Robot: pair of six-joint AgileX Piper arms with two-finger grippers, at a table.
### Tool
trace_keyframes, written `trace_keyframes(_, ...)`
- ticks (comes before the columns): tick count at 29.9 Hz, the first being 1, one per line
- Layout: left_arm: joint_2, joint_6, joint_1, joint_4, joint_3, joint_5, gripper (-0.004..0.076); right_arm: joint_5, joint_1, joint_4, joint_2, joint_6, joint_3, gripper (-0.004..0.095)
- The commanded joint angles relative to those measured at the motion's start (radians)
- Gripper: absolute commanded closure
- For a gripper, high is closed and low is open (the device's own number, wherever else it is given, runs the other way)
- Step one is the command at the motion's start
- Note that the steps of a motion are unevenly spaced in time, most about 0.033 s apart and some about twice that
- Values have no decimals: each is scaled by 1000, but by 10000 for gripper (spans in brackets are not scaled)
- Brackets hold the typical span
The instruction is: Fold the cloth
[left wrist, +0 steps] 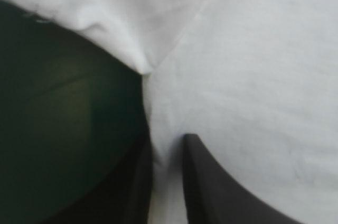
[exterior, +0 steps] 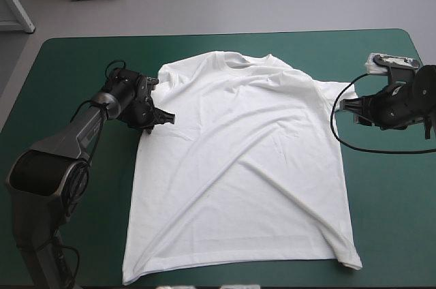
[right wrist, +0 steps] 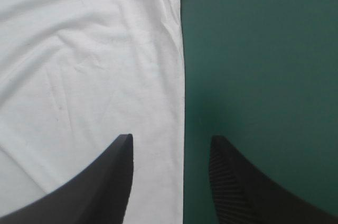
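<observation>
On left gripper (exterior: 163,118), fingers (left wrist: 211,182) nearly closed, pinching T-shirt (exterior: 238,166) at left armpit. Spread flat in middle of worktop (exterior: 68,64), collar far; no fold made yet. On right gripper (exterior: 344,105), fingers (right wrist: 105,182) wide apart astride right edge, holding nothing. Whole folding probably left.

Plain white T-shirt (exterior: 238,166); teal-green cover on table (exterior: 61,71); black fingers (right wrist: 248,192) on my right tool (right wrist: 170,142), one ribbed inside; my left tool (left wrist: 168,140) black too.

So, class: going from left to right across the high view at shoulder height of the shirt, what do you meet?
left gripper → T-shirt → right gripper
</observation>
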Motion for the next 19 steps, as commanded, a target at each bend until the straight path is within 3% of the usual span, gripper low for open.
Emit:
trace_keyframes(1,-41,-15,-4,38,-25,-14,730,-46,-9,2,-18,-17,-33,481)
trace_keyframes(12,-39,-15,-4,42,-25,-20,733,-67,-9,17,149,-75,-33,453)
trace_keyframes(16,-39,-15,-4,34,-25,-31,733,-107,-7,66,199,-96,-33,429)
trace_keyframes(19,-39,-7,-4,26,-25,-40,733,-142,15,39,224,-96,-33,429)
